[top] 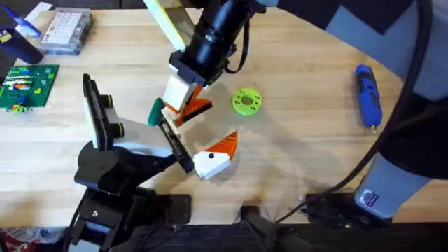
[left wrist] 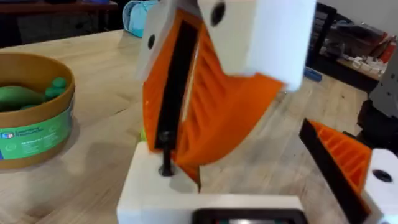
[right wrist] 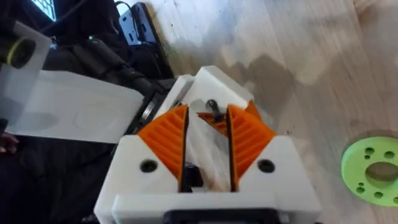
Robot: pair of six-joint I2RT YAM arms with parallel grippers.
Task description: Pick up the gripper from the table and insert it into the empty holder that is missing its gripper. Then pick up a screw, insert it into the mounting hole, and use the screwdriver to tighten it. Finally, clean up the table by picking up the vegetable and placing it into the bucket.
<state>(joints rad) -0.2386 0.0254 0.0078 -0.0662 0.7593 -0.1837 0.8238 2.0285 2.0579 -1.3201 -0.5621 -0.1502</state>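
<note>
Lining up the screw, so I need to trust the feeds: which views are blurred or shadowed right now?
Overhead: the arm rising under the camera is dark and blurred, the screwdriver sharp. Left wrist: the near orange pads are soft. Right wrist: shadows fall across the table.

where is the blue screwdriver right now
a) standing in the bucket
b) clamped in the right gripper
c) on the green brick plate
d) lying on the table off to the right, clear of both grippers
d: the overhead view shows the screwdriver lying flat on the bare table at the right, with no gripper touching it.
</note>
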